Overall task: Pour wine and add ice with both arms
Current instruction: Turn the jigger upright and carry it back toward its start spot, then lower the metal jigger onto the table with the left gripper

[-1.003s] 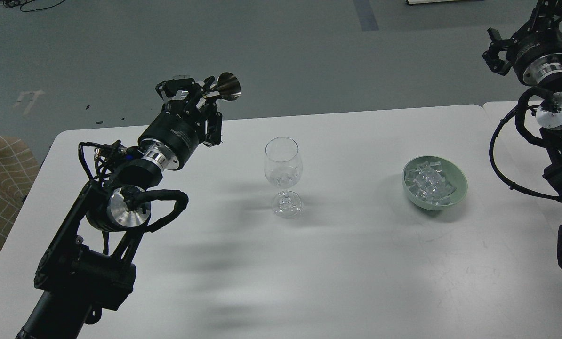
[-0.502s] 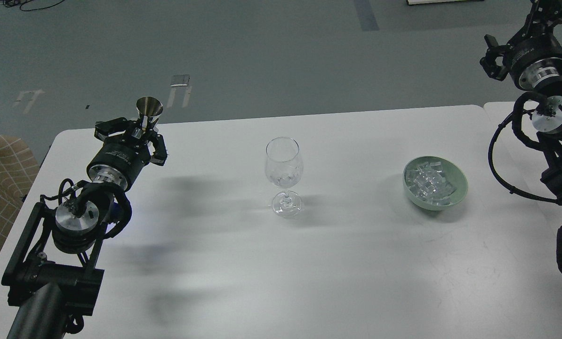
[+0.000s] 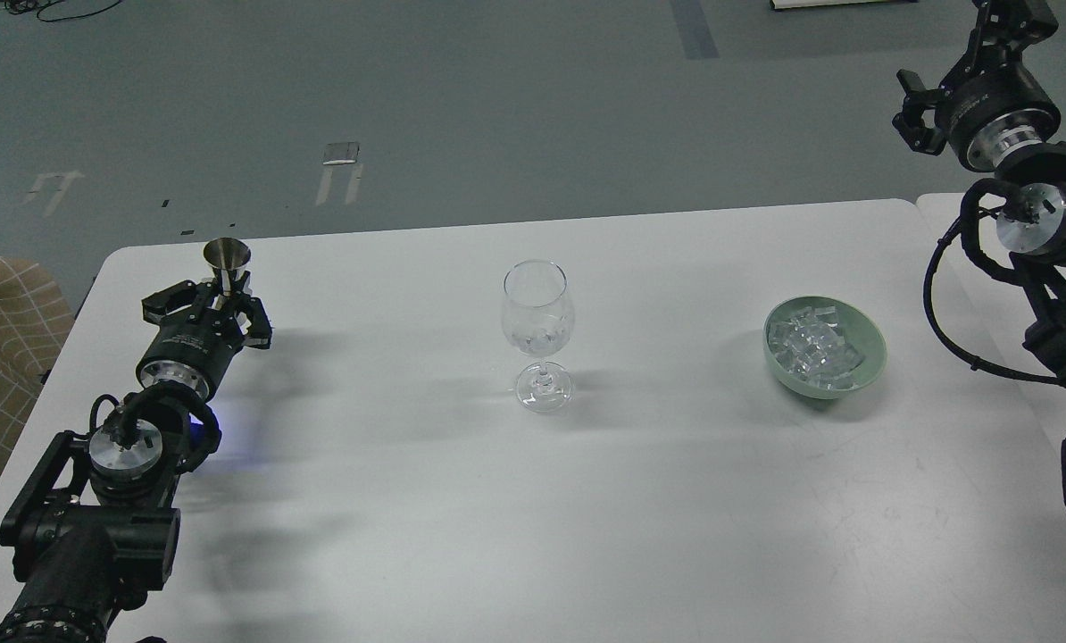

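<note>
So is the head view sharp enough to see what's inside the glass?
Head view: sharp, no motion blur; the wine glass catches highlights that hide how much liquid it holds. Soft streaked shadows cross the table; ice in the green bowl reads clearly.

Tabletop: white, matt, smooth, faint scuffs near right side. Glass: clear, glossy, thin-walled; clear wine pooled at bottom. Bowl: pale green, smooth, soft sheen. Ice: transparent cubes, glinting. Cup: polished metal, mirror-like. Left arm and right arm: black matt housings, brushed silver metal rings, black corrugated cable sleeves. Floor: grey, matt. Cloth at left edge: beige, checked weave.
</note>
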### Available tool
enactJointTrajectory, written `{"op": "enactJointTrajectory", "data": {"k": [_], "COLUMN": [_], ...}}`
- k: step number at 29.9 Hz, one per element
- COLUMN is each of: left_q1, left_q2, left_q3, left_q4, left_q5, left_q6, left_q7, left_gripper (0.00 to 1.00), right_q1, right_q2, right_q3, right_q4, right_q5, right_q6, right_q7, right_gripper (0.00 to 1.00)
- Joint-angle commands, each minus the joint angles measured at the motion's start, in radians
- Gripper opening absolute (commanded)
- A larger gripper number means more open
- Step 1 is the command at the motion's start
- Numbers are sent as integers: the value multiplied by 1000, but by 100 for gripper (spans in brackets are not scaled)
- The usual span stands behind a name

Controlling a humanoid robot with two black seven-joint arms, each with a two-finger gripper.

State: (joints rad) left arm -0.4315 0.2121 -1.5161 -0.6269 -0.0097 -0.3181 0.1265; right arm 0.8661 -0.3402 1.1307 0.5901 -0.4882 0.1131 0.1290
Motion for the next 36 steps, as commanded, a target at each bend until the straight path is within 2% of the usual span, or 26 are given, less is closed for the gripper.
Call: {"op": "enactJointTrajectory", "data": {"k": [1,26,36], "left_q1": [-39,-36,-39], "left_q2": [4,-10,-28], "left_q3": [1,8,19], "left_q4": [50,50,50], "left_q5": [-3,-36,-35], "left_q6": [-9,4,40], "left_q7": [-1,4,5], "left_gripper": [0,0,1], "right_q1": [-2,-21,-21], "right_q2": [-3,-17,-13], "right_q3": [0,0,-2], "right_q4": [4,4,4], "right_q5": [0,-1,-1], "right_q6": [-1,-23,-23], "right_q7": [1,1,1], "right_gripper": [100,100,100]}}
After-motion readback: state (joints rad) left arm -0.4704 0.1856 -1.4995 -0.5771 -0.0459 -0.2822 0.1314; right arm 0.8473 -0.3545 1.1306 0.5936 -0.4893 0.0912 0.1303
